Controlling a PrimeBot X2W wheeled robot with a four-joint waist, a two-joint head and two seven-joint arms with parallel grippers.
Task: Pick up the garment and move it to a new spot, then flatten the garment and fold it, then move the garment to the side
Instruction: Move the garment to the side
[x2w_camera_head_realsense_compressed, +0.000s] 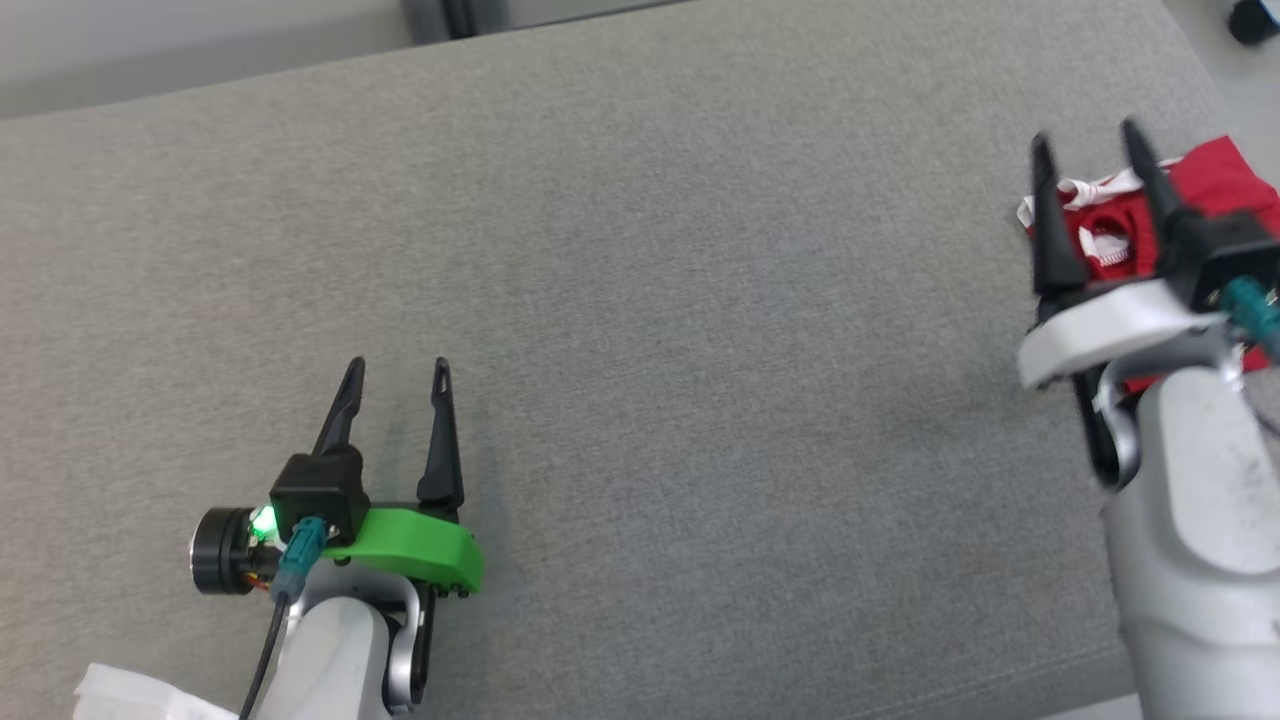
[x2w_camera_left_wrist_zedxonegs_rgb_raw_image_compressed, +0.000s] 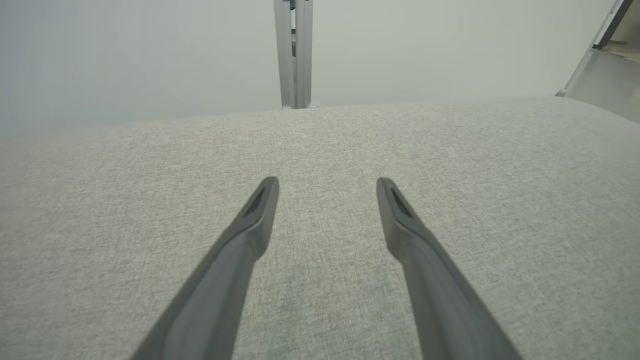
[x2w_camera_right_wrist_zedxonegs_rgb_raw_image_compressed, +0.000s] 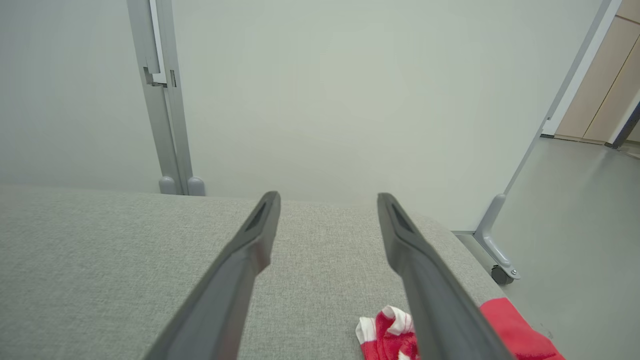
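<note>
head: high, looking down | wrists: low, forward | shared: grey cushion (x2w_camera_head_realsense_compressed: 640, 300)

The grey woven-fabric surface (x2w_camera_head_realsense_compressed: 700, 300) lies open between the left hand (x2w_camera_head_realsense_compressed: 398, 365) and the right hand (x2w_camera_head_realsense_compressed: 1086, 133), with room to pass either way. A bunched red-and-white garment (x2w_camera_head_realsense_compressed: 1215, 180) occupies the right edge. A grey metal post (x2w_camera_left_wrist_zedxonegs_rgb_raw_image_compressed: 294, 50) stands behind the far edge.

The garment (x2w_camera_head_realsense_compressed: 1215, 180) lies at the far right edge of the surface (x2w_camera_head_realsense_compressed: 700, 300). The right fingers (x2w_camera_head_realsense_compressed: 1048, 225) hang over its near side. The left fingers (x2w_camera_head_realsense_compressed: 440, 440) are well apart from it, over the near left part. A post (x2w_camera_right_wrist_zedxonegs_rgb_raw_image_compressed: 167, 125) stands behind the surface.
</note>
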